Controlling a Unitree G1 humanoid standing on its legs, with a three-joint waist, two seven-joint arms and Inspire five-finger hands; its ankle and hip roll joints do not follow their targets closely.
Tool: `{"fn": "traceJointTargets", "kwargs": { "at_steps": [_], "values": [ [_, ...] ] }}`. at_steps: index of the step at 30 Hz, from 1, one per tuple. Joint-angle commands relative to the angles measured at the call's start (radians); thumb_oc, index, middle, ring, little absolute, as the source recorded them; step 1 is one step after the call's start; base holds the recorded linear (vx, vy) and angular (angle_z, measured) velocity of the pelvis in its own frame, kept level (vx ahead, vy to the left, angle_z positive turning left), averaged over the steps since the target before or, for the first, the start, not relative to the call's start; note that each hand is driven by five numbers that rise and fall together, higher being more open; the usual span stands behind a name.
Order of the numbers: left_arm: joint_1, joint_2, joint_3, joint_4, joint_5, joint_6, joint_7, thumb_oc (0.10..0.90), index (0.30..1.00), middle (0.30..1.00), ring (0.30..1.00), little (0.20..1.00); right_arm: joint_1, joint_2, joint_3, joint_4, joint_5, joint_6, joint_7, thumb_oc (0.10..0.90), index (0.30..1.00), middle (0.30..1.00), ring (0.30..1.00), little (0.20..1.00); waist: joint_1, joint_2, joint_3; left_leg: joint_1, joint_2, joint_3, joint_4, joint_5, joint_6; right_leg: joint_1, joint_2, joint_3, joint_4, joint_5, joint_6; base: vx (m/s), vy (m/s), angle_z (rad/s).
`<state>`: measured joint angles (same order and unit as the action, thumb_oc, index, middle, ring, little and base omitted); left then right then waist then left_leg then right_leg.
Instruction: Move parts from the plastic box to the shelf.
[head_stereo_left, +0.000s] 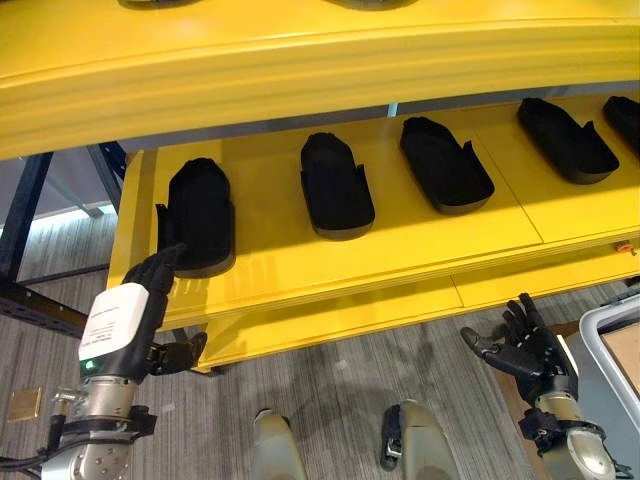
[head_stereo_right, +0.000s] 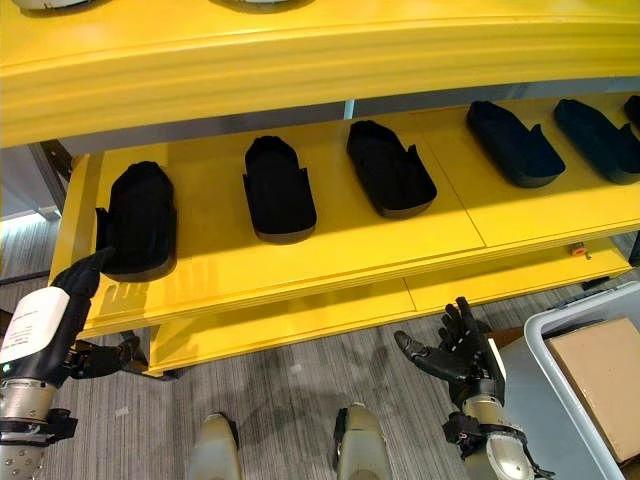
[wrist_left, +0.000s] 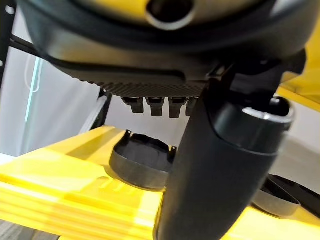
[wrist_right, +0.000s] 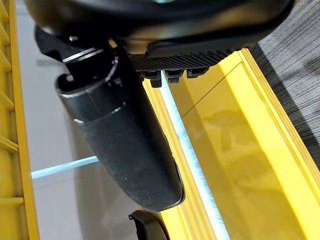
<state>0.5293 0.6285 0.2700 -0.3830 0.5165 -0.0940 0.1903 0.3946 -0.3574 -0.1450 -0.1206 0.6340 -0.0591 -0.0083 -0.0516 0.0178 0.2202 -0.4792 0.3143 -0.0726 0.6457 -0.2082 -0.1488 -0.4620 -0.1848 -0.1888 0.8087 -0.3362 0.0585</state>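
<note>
Several black moulded parts lie in a row on the yellow shelf (head_stereo_left: 400, 245): the leftmost part (head_stereo_left: 195, 215), a second part (head_stereo_left: 335, 185), a third part (head_stereo_left: 445, 165) and more to the right. My left hand (head_stereo_left: 130, 315) is raised at the shelf's front left edge, open, with its straight fingertips (head_stereo_left: 168, 258) reaching the near end of the leftmost part (wrist_left: 142, 165). It holds nothing. My right hand (head_stereo_right: 462, 355) hangs below the shelf's front edge at the lower right, open and empty, its fingers spread. The grey plastic box (head_stereo_right: 545, 335) stands just right of it.
A brown cardboard piece (head_stereo_right: 605, 375) lies inside the plastic box. A thick yellow upper shelf (head_stereo_left: 320, 60) overhangs the parts. A dark blue rack post (head_stereo_left: 20, 215) stands at the left. Grey carpet floor (head_stereo_left: 340, 370) lies below the shelf.
</note>
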Motion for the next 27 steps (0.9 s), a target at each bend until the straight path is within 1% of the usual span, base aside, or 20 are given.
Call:
{"fn": "traceJointTargets", "kwargs": {
  "at_steps": [1, 5, 11, 22, 27],
  "values": [
    [-0.04, 0.085, 0.047, -0.005, 0.041, -0.042, 0.072, 0.9, 1.0, 1.0, 1.0, 1.0, -0.039, -0.013, -0.07, -0.097, 0.043, -0.131, -0.006, 0.9, 1.0, 1.0, 1.0, 1.0, -0.018, -0.003, -0.098, -0.031, 0.014, 0.022, 0.085, -0.072, 0.083, 0.043, -0.017, 0.061, -0.056, -0.01, 0.047, 0.0, 0.0, 0.0],
    [-0.032, 0.092, 0.043, 0.011, 0.073, -0.04, 0.076, 0.9, 1.0, 1.0, 1.0, 1.0, -0.038, -0.009, -0.086, -0.093, 0.048, -0.138, -0.014, 0.9, 1.0, 1.0, 1.0, 1.0, -0.018, -0.002, -0.106, -0.046, 0.012, 0.02, 0.097, -0.075, 0.086, 0.03, -0.018, 0.061, -0.048, -0.012, 0.046, 0.0, 0.0, 0.0],
    [-0.016, 0.093, 0.039, 0.019, 0.099, -0.037, 0.063, 0.9, 1.0, 1.0, 1.0, 1.0, -0.042, -0.004, -0.097, -0.088, 0.048, -0.143, -0.024, 0.9, 1.0, 1.0, 1.0, 1.0, -0.015, -0.005, -0.097, -0.042, 0.006, 0.021, 0.101, -0.078, 0.085, 0.031, -0.02, 0.065, -0.041, -0.019, 0.042, 0.0, 0.0, 0.0],
    [-0.002, 0.093, 0.021, 0.045, 0.124, -0.03, 0.044, 0.9, 1.0, 1.0, 1.0, 1.0, -0.053, 0.002, -0.096, -0.082, 0.041, -0.142, -0.034, 0.9, 1.0, 1.0, 1.0, 1.0, -0.013, -0.001, -0.073, -0.028, 0.004, 0.023, 0.094, -0.076, 0.082, 0.038, -0.022, 0.068, -0.039, -0.021, 0.038, 0.0, 0.0, 0.0],
    [-0.006, 0.09, 0.005, 0.053, 0.131, -0.031, 0.036, 0.9, 1.0, 1.0, 1.0, 1.0, -0.06, 0.002, -0.092, -0.074, 0.035, -0.142, -0.042, 0.9, 1.0, 1.0, 1.0, 1.0, -0.012, -0.002, -0.074, -0.033, 0.001, 0.026, 0.095, -0.075, 0.083, 0.031, -0.022, 0.072, -0.039, -0.02, 0.037, 0.0, 0.0, 0.0]
  ]
}}
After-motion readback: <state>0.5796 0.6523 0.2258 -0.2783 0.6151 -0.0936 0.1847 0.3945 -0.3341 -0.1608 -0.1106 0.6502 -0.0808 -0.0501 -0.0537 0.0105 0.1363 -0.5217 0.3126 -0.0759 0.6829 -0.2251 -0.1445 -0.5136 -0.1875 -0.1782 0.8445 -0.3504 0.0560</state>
